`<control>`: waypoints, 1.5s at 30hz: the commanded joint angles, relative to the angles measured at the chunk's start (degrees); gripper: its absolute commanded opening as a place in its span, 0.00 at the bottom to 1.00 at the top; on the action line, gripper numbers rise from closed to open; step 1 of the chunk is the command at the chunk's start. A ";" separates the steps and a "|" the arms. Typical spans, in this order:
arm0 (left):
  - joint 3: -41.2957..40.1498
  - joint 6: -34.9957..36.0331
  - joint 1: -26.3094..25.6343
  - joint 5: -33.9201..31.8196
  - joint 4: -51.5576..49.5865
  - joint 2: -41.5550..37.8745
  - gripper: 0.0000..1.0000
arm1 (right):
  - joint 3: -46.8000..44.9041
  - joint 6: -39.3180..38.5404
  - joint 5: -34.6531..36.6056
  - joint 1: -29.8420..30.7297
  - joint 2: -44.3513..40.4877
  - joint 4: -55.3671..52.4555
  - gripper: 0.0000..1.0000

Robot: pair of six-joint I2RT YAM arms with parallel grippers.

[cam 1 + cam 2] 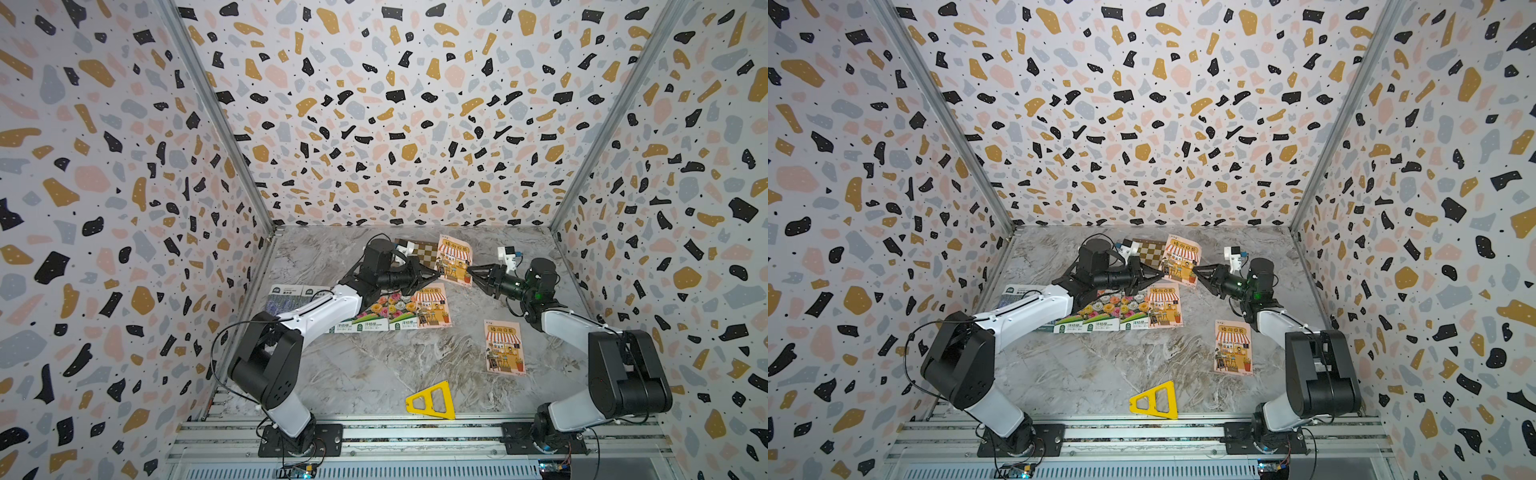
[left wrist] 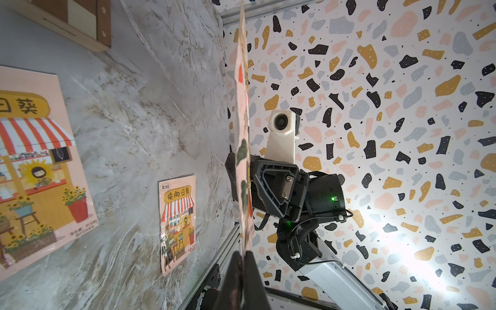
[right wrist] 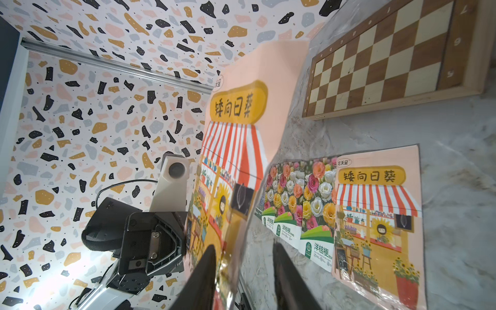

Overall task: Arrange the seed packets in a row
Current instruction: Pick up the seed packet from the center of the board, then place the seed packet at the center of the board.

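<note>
Marble table (image 1: 374,374), terrazzo walls (image 1: 374,104). In both top views, the left gripper (image 1: 437,274) and right gripper (image 1: 469,270) meet at a raised pink packet (image 1: 455,257) at 12 o'clock; the packet row (image 1: 399,311) lies at 9 o'clock. Left wrist: left jaws clamp its edge. Right wrist: right jaws straddle it, apart.

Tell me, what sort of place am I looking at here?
Probably a robot training booth, not a shop: patterned walls box in a marble-look table, two robot arms are bolted to a metal rail, and seed packets serve as props.
</note>
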 commanded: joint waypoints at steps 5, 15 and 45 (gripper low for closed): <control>-1.60 -0.54 0.74 1.45 3.45 -2.21 0.00 | 3.82 1.58 -1.46 0.75 1.75 4.47 0.25; -3.98 0.47 1.25 1.46 2.17 -3.08 0.00 | 5.08 0.35 -1.97 1.47 3.30 3.65 0.09; -6.95 46.24 20.50 -30.49 -48.83 -28.31 0.99 | 20.93 -50.76 2.86 -2.92 14.39 -54.04 0.00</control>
